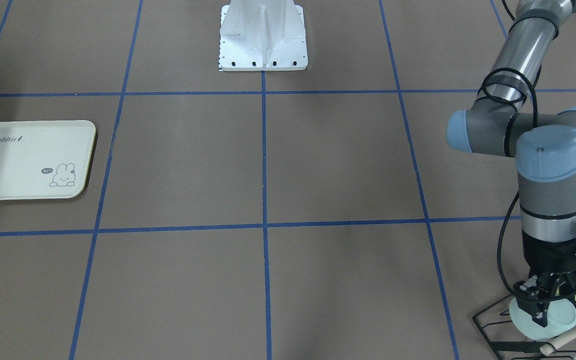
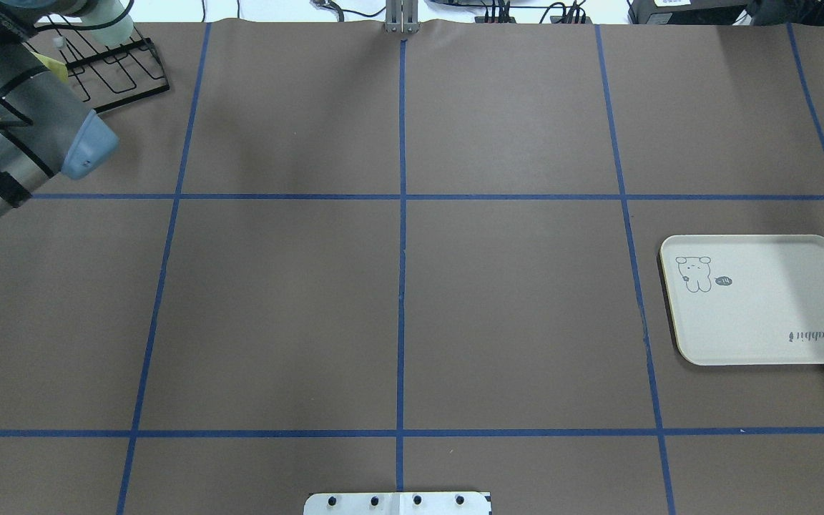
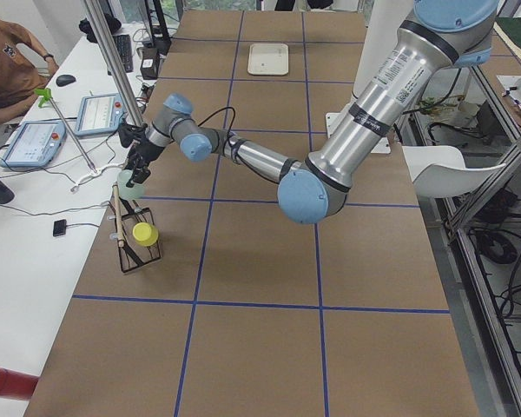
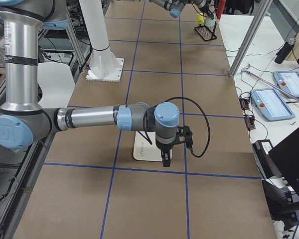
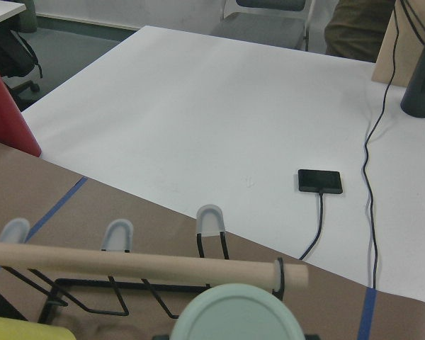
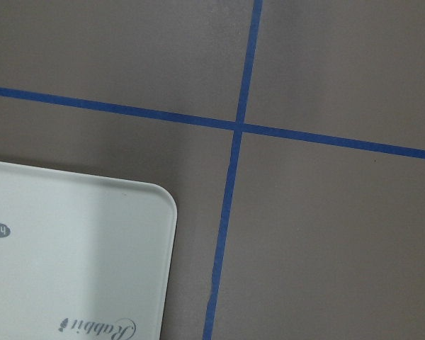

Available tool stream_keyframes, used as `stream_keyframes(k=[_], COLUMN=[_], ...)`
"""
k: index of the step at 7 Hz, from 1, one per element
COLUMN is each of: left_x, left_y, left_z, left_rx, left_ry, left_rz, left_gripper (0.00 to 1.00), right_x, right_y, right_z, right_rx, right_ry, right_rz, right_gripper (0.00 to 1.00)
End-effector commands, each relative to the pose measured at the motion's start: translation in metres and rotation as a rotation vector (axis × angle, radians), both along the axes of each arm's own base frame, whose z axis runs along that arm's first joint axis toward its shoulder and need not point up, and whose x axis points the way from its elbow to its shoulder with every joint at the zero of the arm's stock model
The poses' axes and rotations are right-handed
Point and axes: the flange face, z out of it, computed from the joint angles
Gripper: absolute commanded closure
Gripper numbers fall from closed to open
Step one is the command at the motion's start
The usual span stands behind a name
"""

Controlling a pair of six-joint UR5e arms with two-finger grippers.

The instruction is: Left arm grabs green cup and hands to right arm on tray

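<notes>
The pale green cup [image 1: 560, 317] sits base-up on a black wire rack [image 1: 488, 325] at the table's far left corner; it also shows in the left wrist view [image 5: 234, 315] and in the overhead view [image 2: 113, 27]. My left gripper [image 1: 539, 317] points down right over the cup, fingers drawn together in a V; it holds the cup. The cream tray [image 2: 762, 315] lies flat and bare on my right. My right gripper [image 4: 165, 162] hovers above the tray's corner [image 6: 92, 248]; I cannot tell if it is open or shut.
A yellow cup [image 3: 144, 233] sits on the same rack next to the green one. A wooden dowel [image 5: 127, 262] runs across the rack. The white base plate [image 1: 263, 50] stands at the table's near middle. Tablets and cables lie on the white side table [image 3: 35, 139].
</notes>
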Motion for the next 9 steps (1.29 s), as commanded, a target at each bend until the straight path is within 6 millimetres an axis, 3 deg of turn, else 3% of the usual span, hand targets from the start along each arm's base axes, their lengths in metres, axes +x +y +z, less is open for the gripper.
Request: stream_keyframes(k=[1, 2, 3, 4, 6, 7, 8, 9], left_x=[-0.047, -0.075, -0.094, -0.095, -0.066, -0.022, 0.001, -0.007], left_y=[-0.001, -0.001, 0.005, 0.010, 0.018, 0.040, 0.067, 0.100], left_z=[-0.030, -0.048, -0.073, -0.085, -0.092, -0.110, -0.138, -0.141], left_rx=[0.053, 0.086, 0.130, 0.148, 0.107, 0.085, 0.045, 0.022], left_ry=[0.026, 0.042, 0.065, 0.091, 0.260, 0.378, 0.532, 0.632], left_rz=[-0.055, -0.089, -0.108, -0.117, -0.206, -0.212, -0.195, -0.201], left_gripper=[0.99, 0.99, 0.99, 0.99, 0.99, 0.99, 1.00, 1.00], right_x=[0.001, 0.000, 0.000, -0.002, -0.004, -0.017, -0.044, -0.065], right_y=[0.000, 0.000, -0.002, -0.004, -0.036, -0.051, -0.063, -0.068], right_z=[0.000, -0.027, -0.025, -0.029, -0.067, -0.079, -0.088, -0.096], right_rx=[0.002, 0.054, 0.014, 0.006, 0.068, 0.118, 0.184, 0.224], right_ry=[-0.001, 0.008, -0.002, -0.016, -0.022, -0.059, -0.125, -0.197], right_rz=[0.001, 0.003, 0.038, 0.050, 0.069, 0.088, 0.141, 0.231], right_gripper=[0.00, 0.00, 0.00, 0.00, 0.00, 0.00, 0.00, 0.00])
